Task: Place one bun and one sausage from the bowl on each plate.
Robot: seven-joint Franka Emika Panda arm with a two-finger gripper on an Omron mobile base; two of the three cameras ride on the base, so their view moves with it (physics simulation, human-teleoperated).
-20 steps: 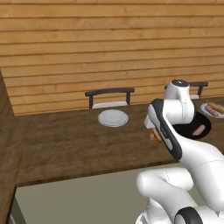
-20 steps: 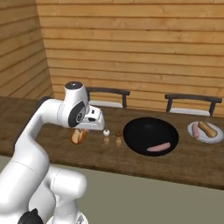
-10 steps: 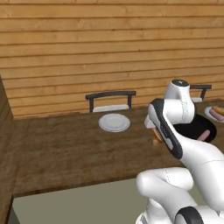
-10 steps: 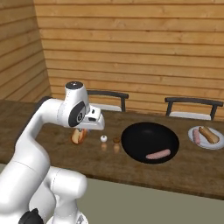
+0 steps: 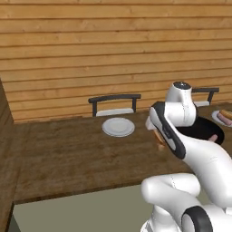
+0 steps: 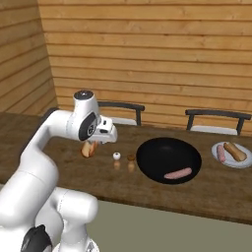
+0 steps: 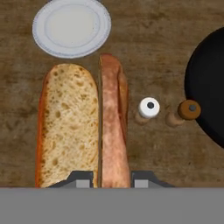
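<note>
The bun (image 7: 83,127) hangs in the gripper (image 7: 111,178), clamped between its fingers above the table (image 7: 166,157), with the empty plate (image 7: 71,27) beyond it. The bowl (image 6: 169,158) lies to the right, one sausage (image 6: 177,173) inside. Two shakers (image 7: 149,108) stand between bun and bowl. The far plate (image 6: 235,154) near the table's right edge carries a bun and sausage.

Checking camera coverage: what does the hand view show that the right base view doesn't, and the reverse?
Hand view: an empty, round, pale grey-white plate past the split brown bun, and the bun's toasted crumb. Right base view: a pink sausage lying in the wide black bowl, and a second, filled plate. Both: bun, bowl, white shaker, brown shaker.
</note>
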